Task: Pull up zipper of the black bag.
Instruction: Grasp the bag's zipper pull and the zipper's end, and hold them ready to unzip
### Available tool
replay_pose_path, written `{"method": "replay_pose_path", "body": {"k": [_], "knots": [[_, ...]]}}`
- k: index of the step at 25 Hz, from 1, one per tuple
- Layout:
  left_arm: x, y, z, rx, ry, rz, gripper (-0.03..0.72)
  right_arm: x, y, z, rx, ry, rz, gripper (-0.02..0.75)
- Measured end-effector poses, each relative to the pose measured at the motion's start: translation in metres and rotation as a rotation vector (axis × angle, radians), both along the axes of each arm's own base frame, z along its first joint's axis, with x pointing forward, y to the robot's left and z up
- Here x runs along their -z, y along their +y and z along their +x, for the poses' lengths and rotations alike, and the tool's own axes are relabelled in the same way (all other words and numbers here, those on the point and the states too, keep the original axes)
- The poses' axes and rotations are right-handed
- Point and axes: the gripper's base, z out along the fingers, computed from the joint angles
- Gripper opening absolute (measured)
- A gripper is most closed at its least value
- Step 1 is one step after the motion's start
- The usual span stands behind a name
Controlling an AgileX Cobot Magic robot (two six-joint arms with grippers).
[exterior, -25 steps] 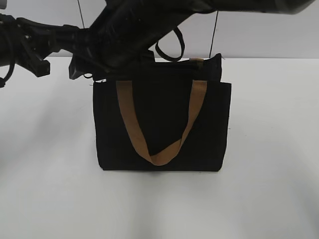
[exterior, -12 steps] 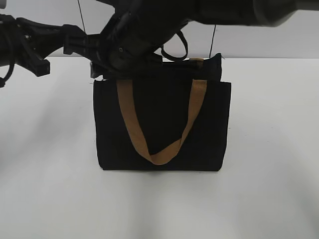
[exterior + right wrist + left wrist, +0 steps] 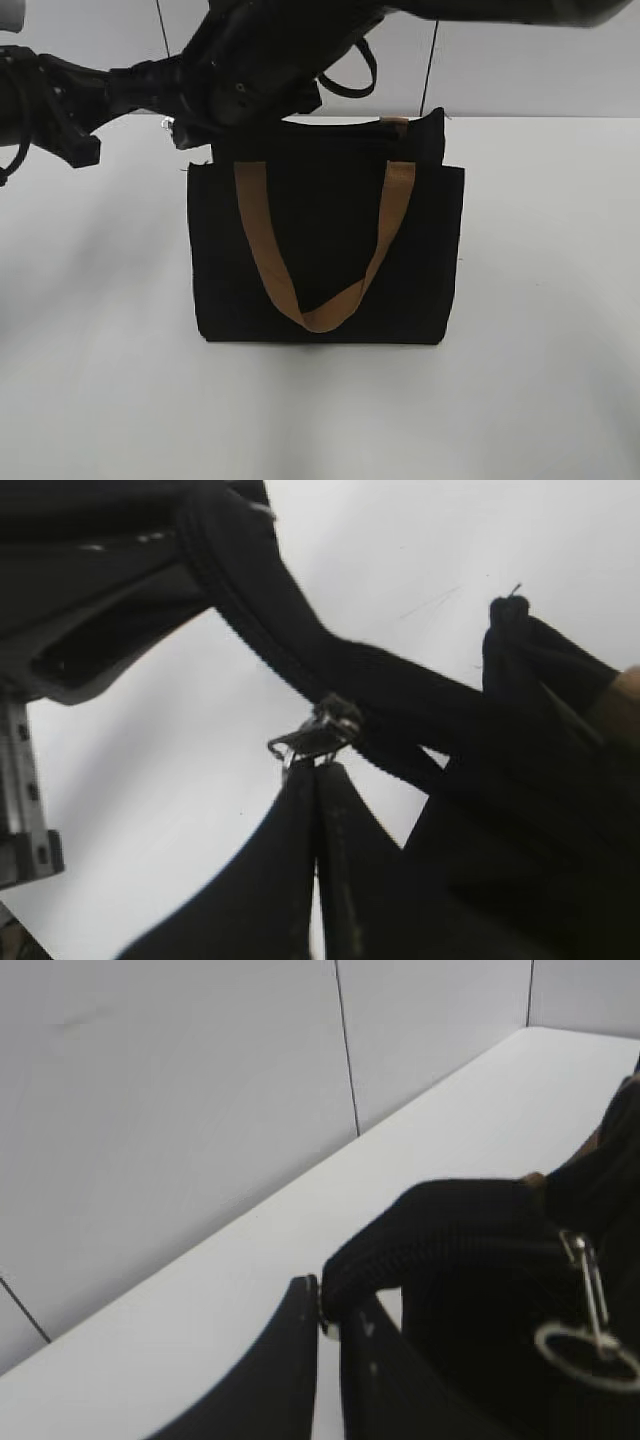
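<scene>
The black bag [image 3: 330, 250] stands upright on the white table, its tan handle [image 3: 262, 240] hanging down the front. Both arms meet at its top left corner [image 3: 195, 155]; the jaws are hidden there in the exterior view. My right gripper [image 3: 316, 765] is shut just beside the zipper's silvery pull tab [image 3: 312, 742]. The black zipper line [image 3: 250, 605] runs up and left from the tab. My left gripper [image 3: 325, 1310] is shut on the black fabric end of the bag [image 3: 440, 1230] at that corner.
A silvery ring with a clip [image 3: 588, 1340] hangs on the bag beside the left gripper. The white table [image 3: 540, 300] spreads round the bag, with a grey panelled wall [image 3: 520, 60] behind. The right arm [image 3: 270, 60] crosses above the bag's top.
The right arm's end has shifted a little along the bag's top left, so more of the bag's rear top edge shows. The bag stays in place.
</scene>
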Motion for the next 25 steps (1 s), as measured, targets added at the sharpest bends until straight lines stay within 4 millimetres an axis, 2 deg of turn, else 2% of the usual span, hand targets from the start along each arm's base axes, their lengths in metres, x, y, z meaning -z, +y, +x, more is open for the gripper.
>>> {"method": "replay_pose_path", "body": {"k": [6,11,16,18,22,25], "knots": [[0.008,0.000,-0.003,-0.001,0.099,0.017,0.022,-0.013,-0.011,-0.007,-0.053,0.018,-0.043,-0.015],[0.012,0.000,-0.006,0.014,0.147,0.028,0.022,-0.015,-0.019,-0.002,-0.066,0.052,-0.015,-0.015],[0.000,0.002,-0.008,-0.021,0.123,-0.012,0.022,-0.015,-0.020,-0.001,-0.077,0.059,-0.010,-0.006],[-0.003,0.001,-0.008,-0.032,0.118,-0.045,0.022,-0.015,-0.019,-0.001,-0.078,0.064,-0.005,0.047],[-0.005,0.000,-0.008,-0.023,0.112,-0.072,0.022,-0.010,-0.016,0.002,-0.067,0.057,0.011,0.225],[-0.006,0.000,-0.008,-0.022,0.111,-0.083,0.022,-0.005,-0.013,0.004,-0.056,0.068,0.029,0.281]]}}
